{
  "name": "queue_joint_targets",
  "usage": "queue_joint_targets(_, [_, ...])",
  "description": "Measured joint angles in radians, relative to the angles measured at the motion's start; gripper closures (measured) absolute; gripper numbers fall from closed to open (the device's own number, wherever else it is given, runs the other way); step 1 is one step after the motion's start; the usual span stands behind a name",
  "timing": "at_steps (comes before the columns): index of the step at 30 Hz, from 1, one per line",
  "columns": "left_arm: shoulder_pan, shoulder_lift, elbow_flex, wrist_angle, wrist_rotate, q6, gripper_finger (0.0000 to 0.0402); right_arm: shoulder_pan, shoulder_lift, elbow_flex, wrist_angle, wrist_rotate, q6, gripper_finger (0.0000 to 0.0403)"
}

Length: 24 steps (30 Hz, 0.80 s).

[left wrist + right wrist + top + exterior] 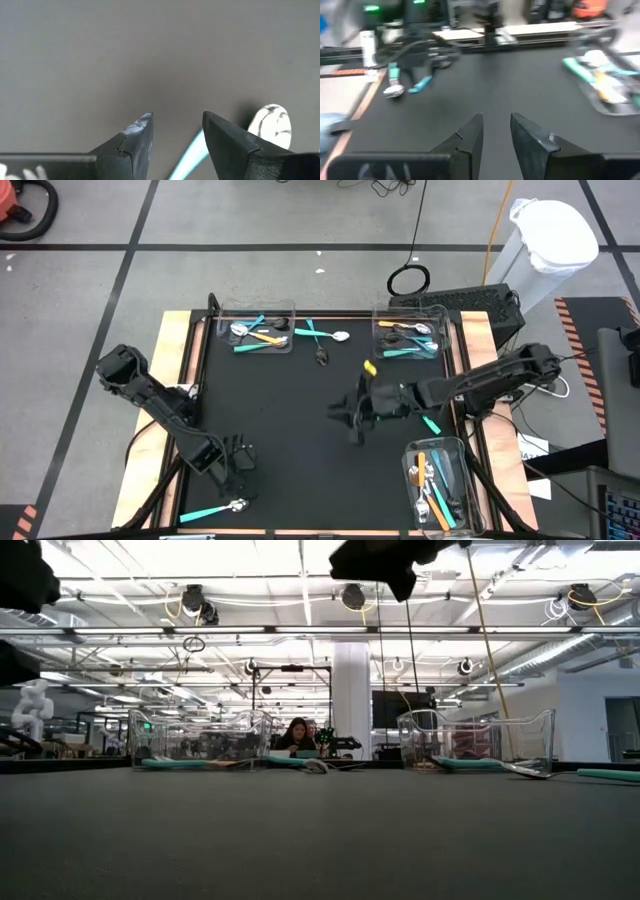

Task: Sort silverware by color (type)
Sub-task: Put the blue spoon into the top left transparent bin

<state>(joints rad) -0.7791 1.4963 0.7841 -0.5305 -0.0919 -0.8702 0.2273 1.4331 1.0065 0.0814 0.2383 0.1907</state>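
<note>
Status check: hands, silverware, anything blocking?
Left hand open, low over teal-handled spoon at table's near edge. Right hand empty, mid-table, fingers slightly apart. Silverware in three bins; few loose pieces. Nothing blocking.

Two dark jointed arms (160,405) — black wedge-shaped fingers (132,145), scuffed pale.

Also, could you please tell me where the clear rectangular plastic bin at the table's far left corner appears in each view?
High view: clear rectangular plastic bin upper left of centre, holding silverware.
Low view: left of the two bins.
Left wrist view: not in it.
Right wrist view: right edge, blurred.
Shared landmark: the black table mat, in all four.
</note>
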Motion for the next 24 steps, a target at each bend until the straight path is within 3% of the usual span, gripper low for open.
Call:
queue_joint_targets(10, [-0.026, 0.0, 0.0, -0.005, 0.109, 0.015, 0.0228, 0.169, 0.22, -0.001, 0.242, 0.102, 0.033, 0.031])
queue_joint_targets(19, [-0.035, 0.0, 0.0, -0.036, 0.046, 0.125, 0.0228, 0.168, 0.301, -0.001, 0.288, 0.103, 0.033, 0.031])
queue_joint_targets(24, [-0.057, 0.0, 0.0, -0.058, 0.119, 0.043, 0.0228, 0.169, 0.305, -0.001, 0.286, 0.102, 0.037, 0.031])
